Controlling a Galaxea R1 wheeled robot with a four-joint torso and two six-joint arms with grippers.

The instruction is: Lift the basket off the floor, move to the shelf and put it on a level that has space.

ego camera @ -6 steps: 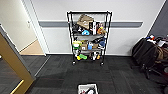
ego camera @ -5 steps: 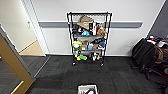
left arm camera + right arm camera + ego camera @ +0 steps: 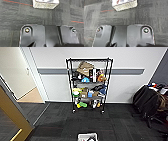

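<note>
So the basket [image 3: 87, 137] is sitting on the floor [image 3: 62, 122] right at the bottom edge of the head view, cut off there, so you only get its far rim and a bit of what's inside. It's well apart from the shelf [image 3: 88, 84], which stands against the white wall [image 3: 125, 59] straight ahead. The top level [image 3: 88, 59] is hard to read: just a thin dark line between the posts. Lower tiers are jammed with boxes and coloured stuff, too blurry to name any of it.

Left wrist view: basket [image 3: 45, 4] shows one woven side, rest cropped off, resting on the carpet [image 3: 18, 16] with a thin red line running by it. Right wrist view is much the same, basket [image 3: 124, 5] clipped at the frame edge and tilted in the picture. Both are mostly blocked by the robot's own dark plate, so can't tell whether either gripper is open or closed.

There's a doorway [image 3: 25, 84] off to one side with tan flooring past it, and dark bags or a chair [image 3: 150, 102] on the other, too smudged to say which.
</note>
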